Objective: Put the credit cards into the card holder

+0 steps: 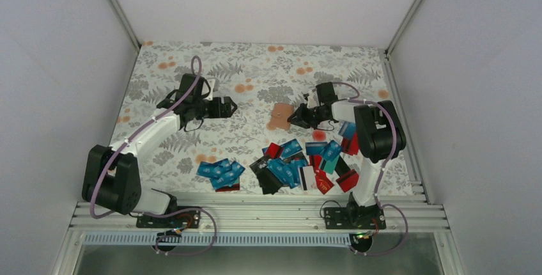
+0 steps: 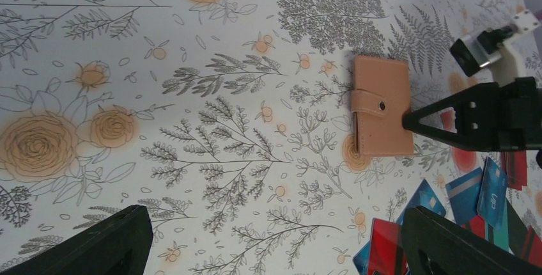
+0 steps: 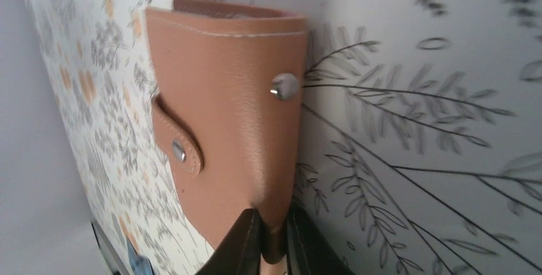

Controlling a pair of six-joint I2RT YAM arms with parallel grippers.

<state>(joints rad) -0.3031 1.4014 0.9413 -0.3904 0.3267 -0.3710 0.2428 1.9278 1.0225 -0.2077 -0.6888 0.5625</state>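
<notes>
The card holder [image 1: 281, 114] is a tan-pink pouch with a snap strap, lying on the patterned table [image 1: 255, 83] behind the pile of cards. My right gripper [image 1: 296, 118] is shut on its near edge; in the right wrist view both fingers pinch the card holder [image 3: 230, 121] just at my right gripper's [image 3: 273, 240] tips. The credit cards [image 1: 291, 163], blue, teal, red and black, lie scattered near the front, with a smaller blue group [image 1: 220, 171] to the left. My left gripper [image 1: 229, 106] hangs open and holds nothing, left of the card holder [image 2: 382, 104].
White walls with metal frame posts close in the table on three sides. A metal rail [image 1: 255, 214] carrying both arm bases runs along the near edge. Through the left wrist camera, my right gripper's black finger [image 2: 441, 116] meets the pouch's edge, with cards [image 2: 473, 195] below it.
</notes>
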